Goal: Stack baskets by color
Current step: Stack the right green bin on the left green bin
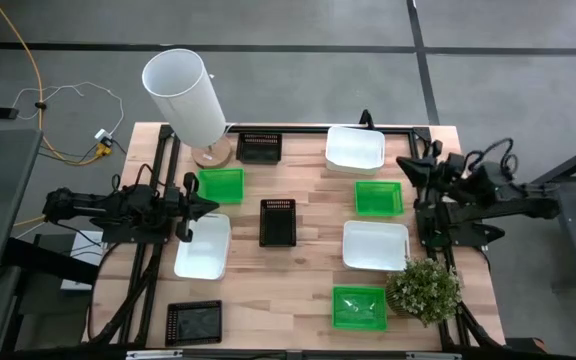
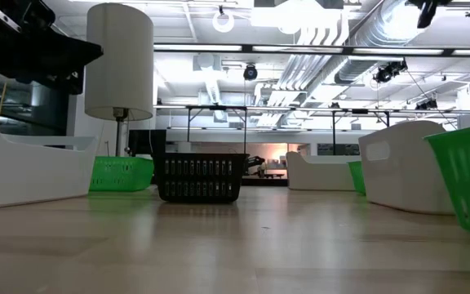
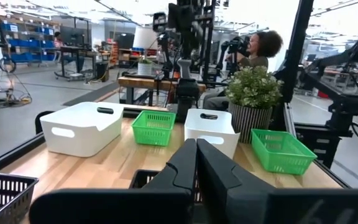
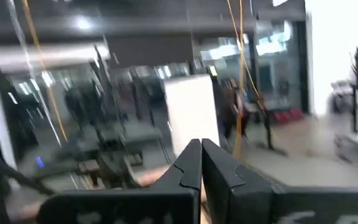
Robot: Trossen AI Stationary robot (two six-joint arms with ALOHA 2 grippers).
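Baskets rest on their bottoms, spread singly over the wooden table: green ones [image 1: 220, 185] [image 1: 378, 197] [image 1: 359, 307], white ones [image 1: 355, 148] [image 1: 203, 247] [image 1: 375, 245] and black slatted ones [image 1: 259, 148] [image 1: 278, 222] [image 1: 194, 322]. None is stacked. My left gripper [image 1: 208, 207] [image 3: 196, 149] is shut at the table's left side, between a green and a white basket, and points level toward the right. My right gripper [image 1: 405, 165] [image 4: 201, 148] is shut and raised at the right side, pointing left. Neither holds anything.
A tall white cylinder [image 1: 183, 95] stands on a round wooden base at the far left corner. A potted plant [image 1: 424, 288] stands near the right front corner. A person [image 3: 261, 50] sits beyond the table's right side. Bare wood lies along the near edge's middle.
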